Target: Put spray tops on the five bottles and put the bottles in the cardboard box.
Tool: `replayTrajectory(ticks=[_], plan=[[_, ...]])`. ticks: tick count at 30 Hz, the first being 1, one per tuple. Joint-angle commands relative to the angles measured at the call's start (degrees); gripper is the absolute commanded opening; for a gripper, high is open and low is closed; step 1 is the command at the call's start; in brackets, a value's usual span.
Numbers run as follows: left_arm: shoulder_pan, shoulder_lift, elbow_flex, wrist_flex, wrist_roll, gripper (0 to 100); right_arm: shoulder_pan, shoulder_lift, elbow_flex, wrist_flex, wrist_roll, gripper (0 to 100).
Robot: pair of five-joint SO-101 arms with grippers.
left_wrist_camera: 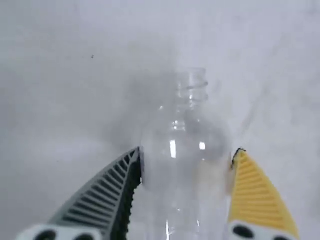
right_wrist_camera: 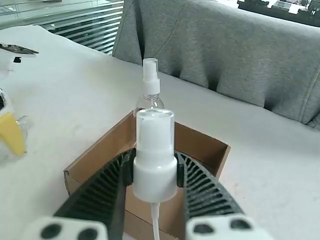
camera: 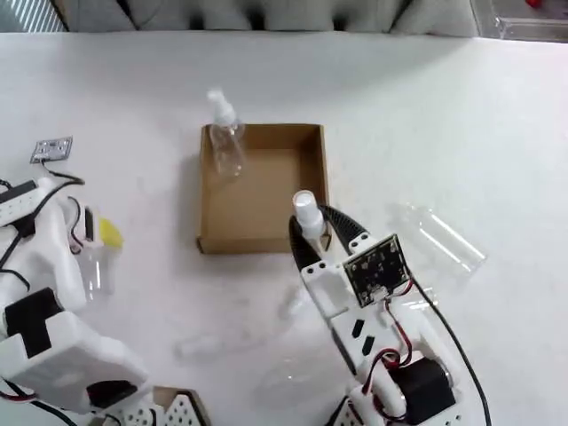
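Right claw (right_wrist_camera: 155, 161) clamps a spray top (right_wrist_camera: 154, 150) by its collar at the box's (camera: 209, 191) near edge: upright, tube down, light, stiff. By the worktop's (camera: 444, 106) left edge, left claw (left_wrist_camera: 187, 160) grips an open bottle (left_wrist_camera: 187, 125) by its body, neck away from the wrist; probably thin, slick, crushable. Capped bottle (camera: 225, 142) upright in the far-left box corner

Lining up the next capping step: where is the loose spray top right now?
The spray top is gripped in the right claw; in the high view it sits at the cardboard box's corner nearest that arm.
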Motion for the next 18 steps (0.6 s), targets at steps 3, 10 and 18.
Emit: replayTrajectory(ticks=[3, 10, 18], plan=[[2.1, -0.2, -3.0, -1.0, 0.4, 16, -0.5, 0.3, -0.5, 0.0, 0.4, 1.5], [2.9, -0.7, -4.7, -0.6, 0.5, 2, -0.5, 0.3, -0.5, 0.0, 0.4, 1.5], [2.6, -2.9, -16.8, 13.5, 1.0, 2, -0.5, 0.3, -0.5, -0.2, 0.3, 1.5]])
